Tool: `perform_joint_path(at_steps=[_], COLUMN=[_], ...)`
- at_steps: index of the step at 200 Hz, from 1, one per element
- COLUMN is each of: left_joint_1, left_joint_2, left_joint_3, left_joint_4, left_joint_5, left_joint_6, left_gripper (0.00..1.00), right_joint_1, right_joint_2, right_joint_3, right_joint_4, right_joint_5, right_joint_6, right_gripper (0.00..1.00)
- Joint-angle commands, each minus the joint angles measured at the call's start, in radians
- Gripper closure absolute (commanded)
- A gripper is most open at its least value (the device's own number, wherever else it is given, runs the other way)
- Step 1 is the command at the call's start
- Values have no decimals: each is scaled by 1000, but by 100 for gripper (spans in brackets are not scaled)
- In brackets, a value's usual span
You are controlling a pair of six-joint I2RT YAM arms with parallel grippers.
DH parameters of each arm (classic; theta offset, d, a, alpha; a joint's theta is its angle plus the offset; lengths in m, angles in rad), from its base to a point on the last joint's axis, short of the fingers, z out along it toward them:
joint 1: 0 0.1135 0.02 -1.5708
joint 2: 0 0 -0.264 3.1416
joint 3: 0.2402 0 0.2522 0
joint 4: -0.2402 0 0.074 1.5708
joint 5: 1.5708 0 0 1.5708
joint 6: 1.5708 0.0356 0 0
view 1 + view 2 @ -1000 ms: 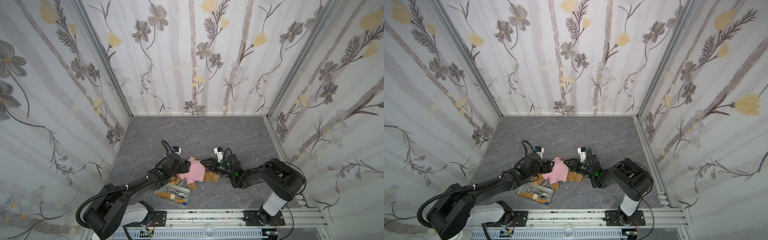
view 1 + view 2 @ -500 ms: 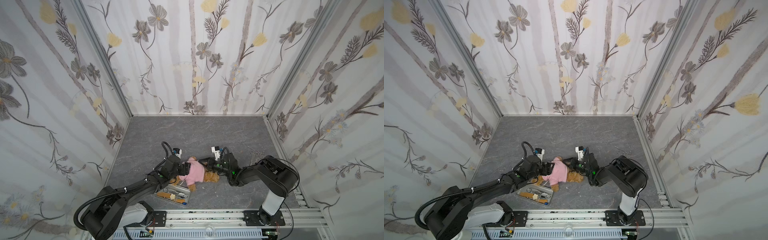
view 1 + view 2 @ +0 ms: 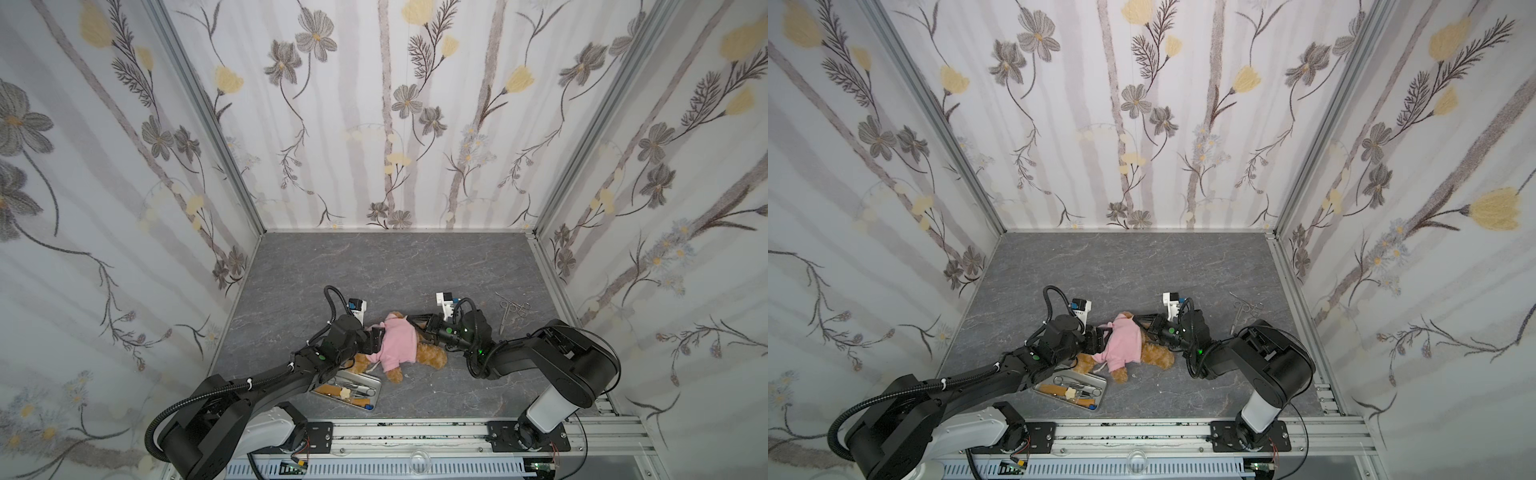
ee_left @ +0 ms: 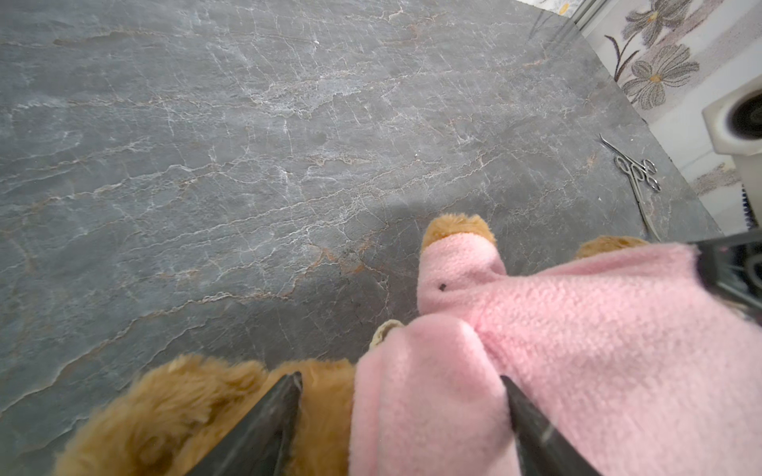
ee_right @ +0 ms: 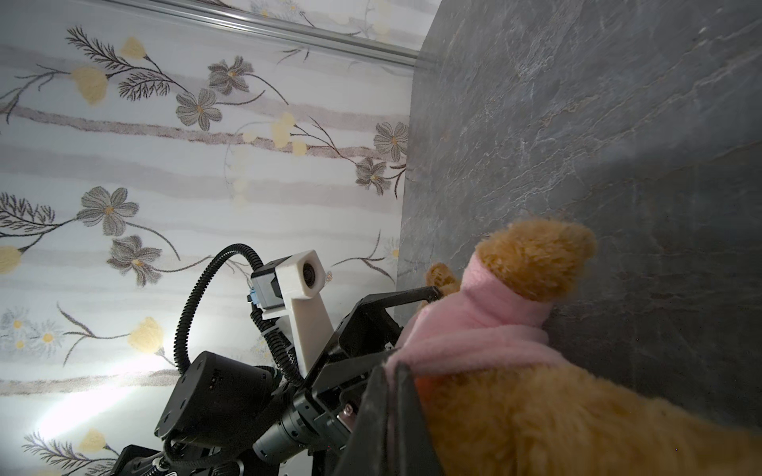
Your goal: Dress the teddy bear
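The teddy bear (image 3: 430, 355) (image 3: 1156, 355) lies on the grey table with a pink shirt (image 3: 397, 343) (image 3: 1121, 343) over its torso. One furry paw (image 4: 457, 226) (image 5: 536, 259) pokes out of a sleeve. My left gripper (image 3: 376, 338) (image 3: 1100, 338) (image 4: 400, 377) is open at the bear's head end. One finger is over brown fur (image 4: 185, 408), the other on the pink shirt (image 4: 577, 329). My right gripper (image 3: 417, 328) (image 3: 1142, 326) (image 5: 389, 366) is shut on the shirt's hem (image 5: 474, 329), beside the bear's bare lower body (image 5: 536, 416).
A metal tray (image 3: 376, 380) (image 3: 1102, 380) of small tools sits right in front of the bear, under my left arm. Metal scissors (image 3: 511, 311) (image 3: 1246, 309) (image 4: 637, 173) lie behind my right arm near the right wall. Flowered walls close in three sides.
My right gripper has closed on the shirt's hem and pulled it slightly up and to the right. The left gripper stays open in the same place.
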Motion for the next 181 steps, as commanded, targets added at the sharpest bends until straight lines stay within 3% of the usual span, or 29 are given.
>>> perform_joint_path(at_steps=[1,147,181], left_joint_1=[-7,-34,-37], left_joint_2=[4,16,15], left_joint_3=[-23,-24,-22], left_joint_4=[-93,-74,-75], left_joint_5=[-34,-49,-47], left_joint_6=[33,50,50], left_gripper=[24,24,24], right_joint_1=[-17,-75,-56], right_joint_2=[-8,-6,-62], right_joint_3=[-33,-195,-168], right_joint_4=[123,178,49], right_joint_5=[64,126,112], right_joint_6=[15,4,-86], right_gripper=[100,86,78])
